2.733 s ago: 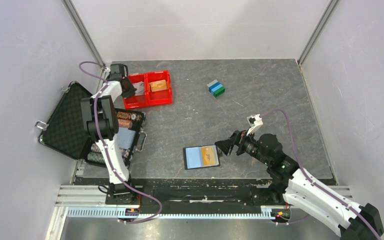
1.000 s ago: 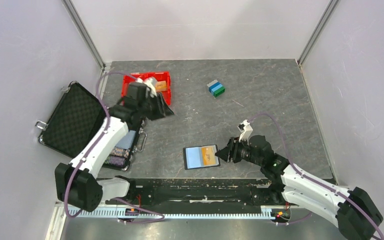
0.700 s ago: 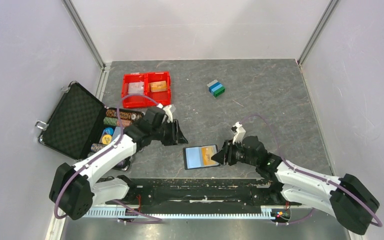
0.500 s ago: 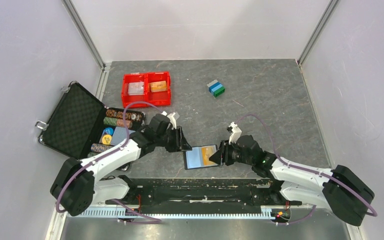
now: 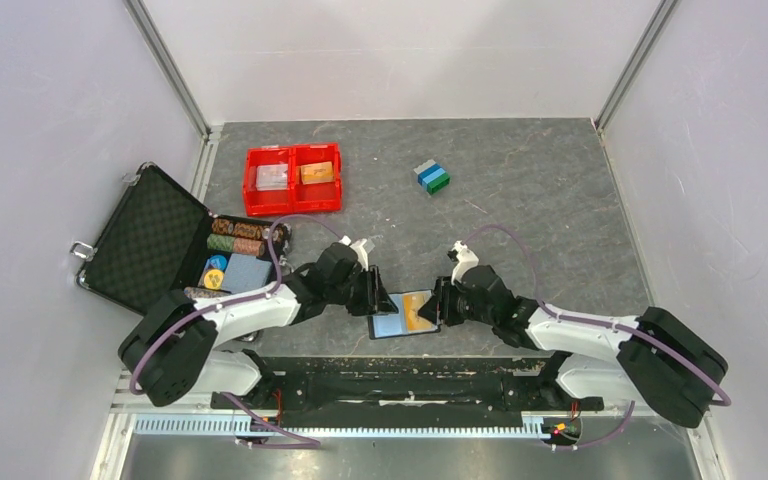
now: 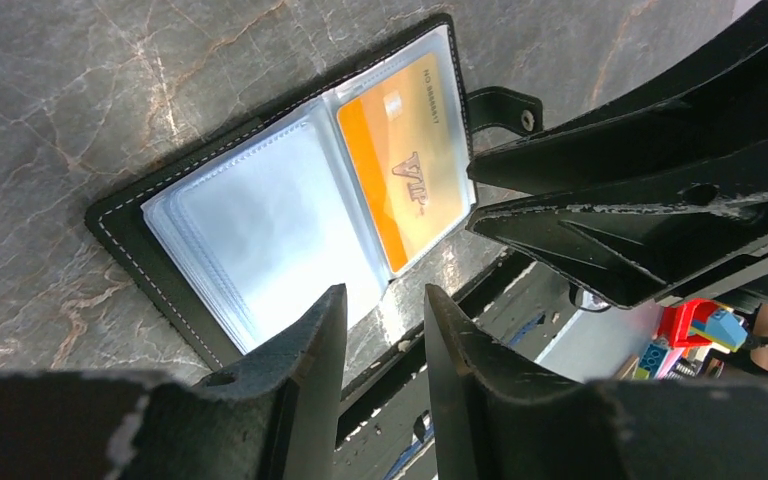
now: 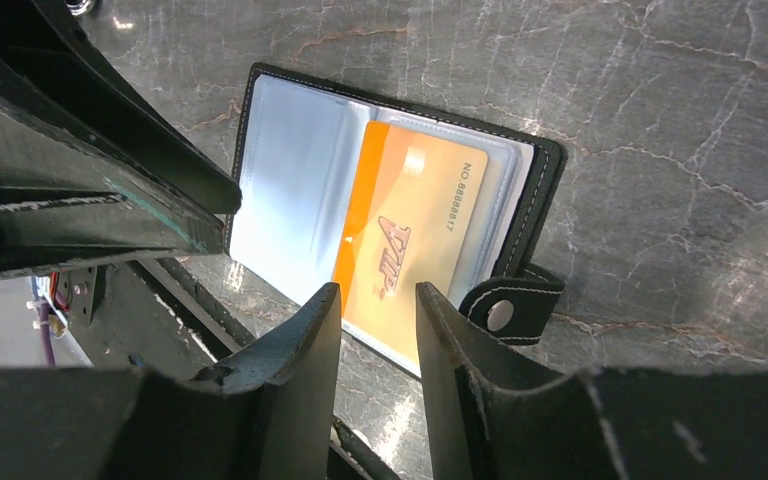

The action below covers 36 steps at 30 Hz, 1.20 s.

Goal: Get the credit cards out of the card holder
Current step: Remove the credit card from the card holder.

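At the near middle of the tabletop (image 5: 520, 190), the holder (image 5: 403, 314) is laid open and flat, its clear sleeves turned upward so that the contents can be reached from above. One orange card (image 7: 410, 240) is seen tucked under the plastic of the right-hand page. The left-hand page shows blank, and whether more cards are stacked beneath cannot be told.

The left gripper (image 5: 380, 300) is brought low over the holder's left edge, its jaws held narrowly apart with nothing between them. It is judged to be placed there so that the holder can be pinned while a card is drawn.

The right gripper (image 5: 436, 305) is set at the holder's right side, above the orange card's edge. Its jaws are likewise a little apart, and nothing is seen clamped in them. The strap (image 7: 505, 312) is left undone at that edge.

At the far left a red tray (image 5: 294, 207) is placed, with a whitish card (image 5: 272, 176) in its left compartment. It is judged to be the place meant for removed cards.
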{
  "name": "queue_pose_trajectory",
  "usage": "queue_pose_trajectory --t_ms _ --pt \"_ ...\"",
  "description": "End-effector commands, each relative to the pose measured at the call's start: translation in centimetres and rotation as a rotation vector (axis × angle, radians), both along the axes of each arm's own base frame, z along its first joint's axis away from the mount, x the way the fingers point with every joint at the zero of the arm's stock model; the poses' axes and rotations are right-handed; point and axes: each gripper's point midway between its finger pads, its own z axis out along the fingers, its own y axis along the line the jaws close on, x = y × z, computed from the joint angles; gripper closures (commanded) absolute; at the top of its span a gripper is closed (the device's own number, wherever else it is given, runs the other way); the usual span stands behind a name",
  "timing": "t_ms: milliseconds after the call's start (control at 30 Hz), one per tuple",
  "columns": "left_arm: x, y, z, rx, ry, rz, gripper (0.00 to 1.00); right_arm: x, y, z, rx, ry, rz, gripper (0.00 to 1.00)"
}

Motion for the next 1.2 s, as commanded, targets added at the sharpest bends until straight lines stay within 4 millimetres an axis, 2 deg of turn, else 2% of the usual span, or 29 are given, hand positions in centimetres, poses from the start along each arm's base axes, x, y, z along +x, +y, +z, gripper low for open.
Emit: queue_pose_trajectory --t_ms 0,133,333,533,700,933,1167 --pt "0.8 -1.6 0.3 -0.053 -0.035 0.016 0.60 1.4 1.3 1.4 0.029 -0.060 0.004 0.64" --pt "0.7 -1.9 -0.9 -0.032 -0.029 0.012 0.60 1.1 0.7 0.1 0.003 -0.035 -0.008 0.66" --pt "0.5 -1.1 -2.9 0.030 -0.009 0.035 0.61 0.7 -0.2 -1.3 -0.041 -0.010 -0.023 0.66" --pt "0.6 -0.3 -3.5 0.090 -0.019 0.050 0.61 1.1 -0.7 -1.2 -0.068 -0.025 -0.040 0.67" --pt "0.7 -0.3 -3.3 0.095 -0.029 0.059 0.61 1.0 -0.9 -1.7 -0.085 -0.018 -0.043 0.68" --pt "0.8 -2.1 -0.8 0.041 -0.068 0.039 0.61 -0.1 -1.3 -2.9 -0.069 0.016 -0.041 0.71" --pt "1.2 -2.1 -1.2 0.078 -0.112 0.055 0.60 -0.5 -1.8 -3.5 -0.070 0.028 -0.046 0.76"
